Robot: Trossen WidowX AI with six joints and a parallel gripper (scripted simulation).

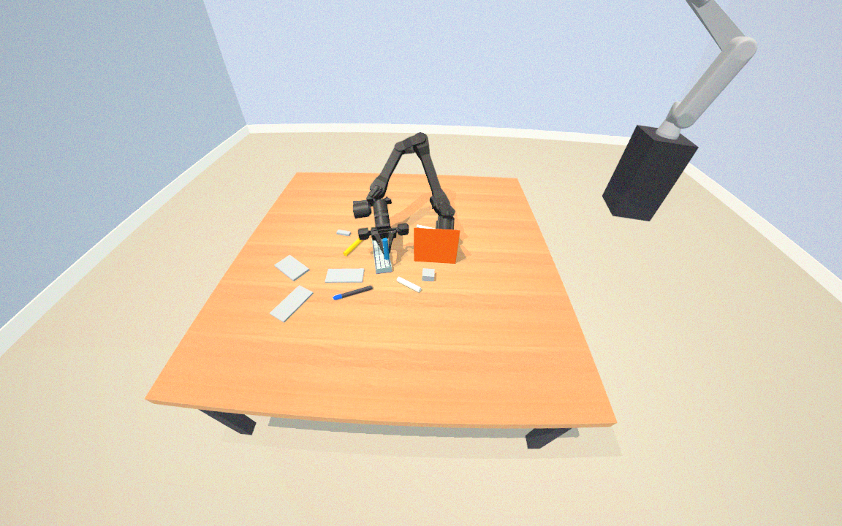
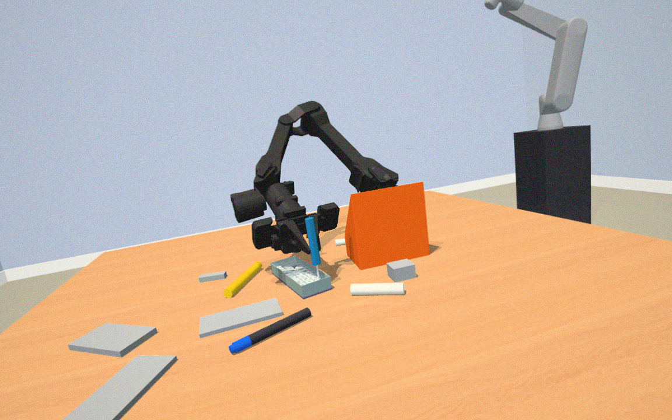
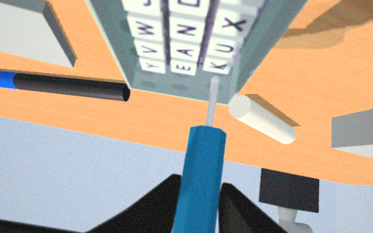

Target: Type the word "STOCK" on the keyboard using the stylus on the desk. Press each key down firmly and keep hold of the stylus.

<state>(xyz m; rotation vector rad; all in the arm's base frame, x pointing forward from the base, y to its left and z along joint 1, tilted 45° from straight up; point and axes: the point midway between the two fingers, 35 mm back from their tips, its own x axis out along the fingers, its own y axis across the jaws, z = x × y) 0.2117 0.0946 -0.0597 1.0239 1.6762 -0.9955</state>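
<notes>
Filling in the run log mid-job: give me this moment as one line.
gripper: shut on blue stylus | tip: at keyboard end by K key | contact: unclear | white cylinder: beside keyboard

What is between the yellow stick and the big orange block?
The small keyboard lies between the yellow stick and the orange block, with the gripper holding the blue stylus over it. The exterior view shows this best.
</notes>
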